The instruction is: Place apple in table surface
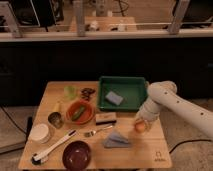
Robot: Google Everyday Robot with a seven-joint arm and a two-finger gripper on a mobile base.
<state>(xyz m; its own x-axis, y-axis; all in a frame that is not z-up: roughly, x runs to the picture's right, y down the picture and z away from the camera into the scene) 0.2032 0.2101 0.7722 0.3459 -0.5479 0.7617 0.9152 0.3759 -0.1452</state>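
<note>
The apple (140,127), small and orange-red, sits between the tips of my gripper (140,124) low over the right part of the wooden table (140,152). The white arm (172,102) comes in from the right edge and bends down to the gripper. The gripper is shut on the apple, just right of a grey folded cloth (116,140). I cannot tell whether the apple touches the table.
A green tray (137,85) with a grey-blue sponge (113,98) stands at the back. An orange plate (79,112), a brush (105,118), a fork (97,132), a dark red bowl (77,155), a white lid (39,133) and a long white brush (54,147) lie to the left.
</note>
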